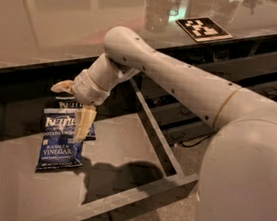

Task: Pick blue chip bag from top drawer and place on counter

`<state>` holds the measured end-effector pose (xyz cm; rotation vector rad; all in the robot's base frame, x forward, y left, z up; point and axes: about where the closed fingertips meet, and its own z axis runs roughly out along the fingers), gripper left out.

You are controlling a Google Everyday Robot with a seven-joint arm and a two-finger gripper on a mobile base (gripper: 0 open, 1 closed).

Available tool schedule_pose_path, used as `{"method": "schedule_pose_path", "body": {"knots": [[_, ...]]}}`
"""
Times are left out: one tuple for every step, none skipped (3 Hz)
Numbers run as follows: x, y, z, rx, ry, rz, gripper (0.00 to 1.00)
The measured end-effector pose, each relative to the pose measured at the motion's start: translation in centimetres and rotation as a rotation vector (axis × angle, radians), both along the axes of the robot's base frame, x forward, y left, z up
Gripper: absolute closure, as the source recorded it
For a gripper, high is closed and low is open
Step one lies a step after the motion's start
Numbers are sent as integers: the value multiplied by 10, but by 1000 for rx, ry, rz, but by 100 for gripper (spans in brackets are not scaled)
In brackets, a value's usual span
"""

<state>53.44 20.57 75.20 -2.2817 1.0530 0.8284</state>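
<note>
The blue chip bag [57, 145] lies flat on the floor of the open top drawer [123, 156], at its back left. A second blue Kettle bag [67, 105] lies partly under it, toward the back. My gripper [72, 107] hangs open just above the bags. One cream finger [83, 122] points down over the front bag's top right, and the other sticks out left above the rear bag. It holds nothing. The counter [58, 27] runs along the back above the drawer.
A black-and-white square tag [204, 28] sits on the counter at the right. Narrower grey drawers [264, 72] stack at the right. The open drawer's right wall [155, 135] and front wall [133, 197] bound it. My arm spans from lower right across the drawer.
</note>
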Motion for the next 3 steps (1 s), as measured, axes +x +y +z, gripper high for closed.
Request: {"method": "schedule_pose_path", "body": {"knots": [[4,4,-20,-12,61,-19,0],[7,2,-31,-2,97,-50,0],[7,2,-31,-3,97,-50,0]]}}
